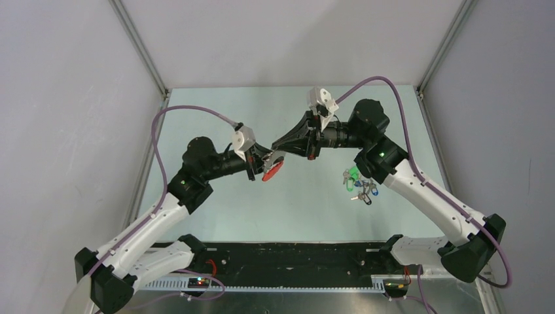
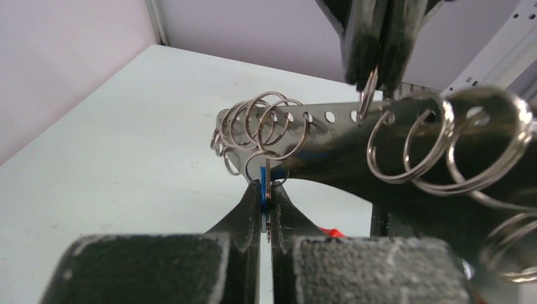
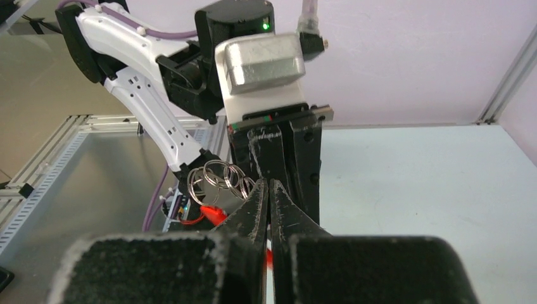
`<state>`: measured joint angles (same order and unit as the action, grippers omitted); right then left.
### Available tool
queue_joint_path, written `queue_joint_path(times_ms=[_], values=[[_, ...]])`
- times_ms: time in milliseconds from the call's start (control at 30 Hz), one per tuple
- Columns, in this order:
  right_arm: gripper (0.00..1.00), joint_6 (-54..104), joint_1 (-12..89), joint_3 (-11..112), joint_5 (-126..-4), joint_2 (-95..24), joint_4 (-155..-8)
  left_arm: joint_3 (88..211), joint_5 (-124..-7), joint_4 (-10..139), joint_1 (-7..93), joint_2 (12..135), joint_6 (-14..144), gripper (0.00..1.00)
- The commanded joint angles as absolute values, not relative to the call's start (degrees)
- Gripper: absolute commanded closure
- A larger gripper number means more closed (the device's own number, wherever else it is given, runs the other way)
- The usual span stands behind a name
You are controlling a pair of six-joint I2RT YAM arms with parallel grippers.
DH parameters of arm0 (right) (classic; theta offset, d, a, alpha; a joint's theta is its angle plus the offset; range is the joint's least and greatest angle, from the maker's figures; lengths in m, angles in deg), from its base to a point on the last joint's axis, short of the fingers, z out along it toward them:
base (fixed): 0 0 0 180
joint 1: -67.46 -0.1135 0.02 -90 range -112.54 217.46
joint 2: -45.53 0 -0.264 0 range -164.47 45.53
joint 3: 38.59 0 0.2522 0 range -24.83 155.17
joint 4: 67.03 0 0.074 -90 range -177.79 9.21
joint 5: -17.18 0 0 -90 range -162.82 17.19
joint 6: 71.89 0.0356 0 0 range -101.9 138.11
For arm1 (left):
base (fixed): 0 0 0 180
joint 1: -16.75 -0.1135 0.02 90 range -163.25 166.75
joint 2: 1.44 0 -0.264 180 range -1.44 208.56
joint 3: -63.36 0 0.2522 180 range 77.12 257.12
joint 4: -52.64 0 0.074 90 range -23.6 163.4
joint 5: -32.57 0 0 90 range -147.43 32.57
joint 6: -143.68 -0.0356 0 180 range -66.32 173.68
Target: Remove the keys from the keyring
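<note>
Top external: keys (image 1: 358,184) lie on your bench (image 1: 294,216).
Left tool (image 2: 266,193) grips a blue key (image 2: 262,180); right tool (image 3: 268,190) grips a small ring (image 2: 366,101).

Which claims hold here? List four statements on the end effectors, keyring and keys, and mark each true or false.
1. The left end effector is shut on a blue-headed key hanging from the keyring. True.
2. The right end effector is open. False: it pinches a split ring on the keyring.
3. Loose keys lie on the table. True.
4. The keyring rests on the table. False: both end effectors hold it up.
</note>
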<state>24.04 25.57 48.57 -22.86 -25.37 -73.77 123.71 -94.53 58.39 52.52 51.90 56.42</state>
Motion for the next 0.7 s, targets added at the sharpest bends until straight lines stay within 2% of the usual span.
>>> queue_joint_path(times_ms=[0,300,333,367,400,433,500,567,667], values=[[1.00,20.32,26.04,48.96,-23.36,-22.30,-78.21,124.49,-90.13,57.77,52.85,49.16,54.80,1.00],[1.00,18.43,32.02,35.85,-24.71,-13.80,-83.95,127.63,-81.47,67.74,52.91,49.37,47.83,1.00],[0.96,17.57,32.16,34.79,-24.94,-13.58,-85.76,127.77,-80.60,68.97,52.98,49.41,46.79,1.00],[0.78,16.41,32.27,34.47,-25.67,-13.42,-86.79,128.06,-80.05,69.49,53.23,49.48,46.19,1.00],[0.71,16.20,32.29,34.00,-26.43,-13.43,-88.42,128.08,-78.82,70.27,53.36,49.37,44.86,1.00],[0.60,16.90,32.24,33.85,-29.29,-13.62,-88.96,127.89,-78.23,70.44,53.68,49.05,44.26,1.00],[0.52,17.56,32.35,33.44,-32.02,-13.77,-89.86,127.39,-77.20,70.66,54.14,48.41,42.42,1.00],[0.48,16.61,32.40,32.90,-32.71,-13.69,-90.05,126.87,-77.05,70.85,54.43,47.78,40.46,1.00],[0.47,15.25,31.97,31.30,-33.87,-13.12,-88.06,126.24,-77.34,71.50,54.95,47.09,37.23,1.00]])
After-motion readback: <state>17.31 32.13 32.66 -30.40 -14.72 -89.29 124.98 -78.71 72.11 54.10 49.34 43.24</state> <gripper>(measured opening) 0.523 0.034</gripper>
